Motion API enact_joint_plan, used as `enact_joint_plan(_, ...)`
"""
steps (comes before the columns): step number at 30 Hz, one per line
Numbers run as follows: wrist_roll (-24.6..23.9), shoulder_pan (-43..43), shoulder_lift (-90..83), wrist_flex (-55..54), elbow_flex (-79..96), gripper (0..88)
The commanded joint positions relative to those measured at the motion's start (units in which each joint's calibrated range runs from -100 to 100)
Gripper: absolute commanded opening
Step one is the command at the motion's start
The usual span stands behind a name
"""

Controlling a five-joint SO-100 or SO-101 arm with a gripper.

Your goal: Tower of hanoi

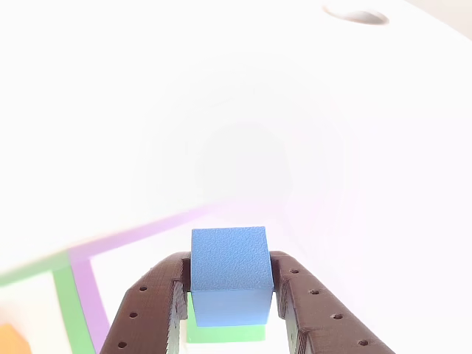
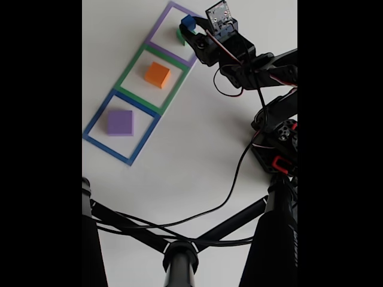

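On the white table (image 2: 197, 155), the flat pale-purple square slab (image 2: 119, 122) lies inside the blue outline (image 2: 96, 119), and the orange matte cube (image 2: 157, 75) inside the green outline (image 2: 133, 64). The dark two-finger gripper (image 1: 230, 295) clamps the small blue cube (image 1: 228, 269) above the green cube (image 1: 225, 333), over the purple outline (image 2: 157, 28) at the far edge.

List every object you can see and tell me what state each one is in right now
Gripper: shut on the blue cube.
Blue cube: held between the fingers, above the green cube.
Green cube: resting in the purple outline, mostly hidden.
Orange cube: resting free in the green outline.
Purple slab: lying flat in the blue outline.
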Motion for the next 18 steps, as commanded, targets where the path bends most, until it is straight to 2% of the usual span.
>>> enact_joint_plan(1,0.00,0.32,1.98,-4.82,0.15,0.1)
enact_joint_plan(18,0.00,0.60,14.34,-13.97,-5.57,0.1)
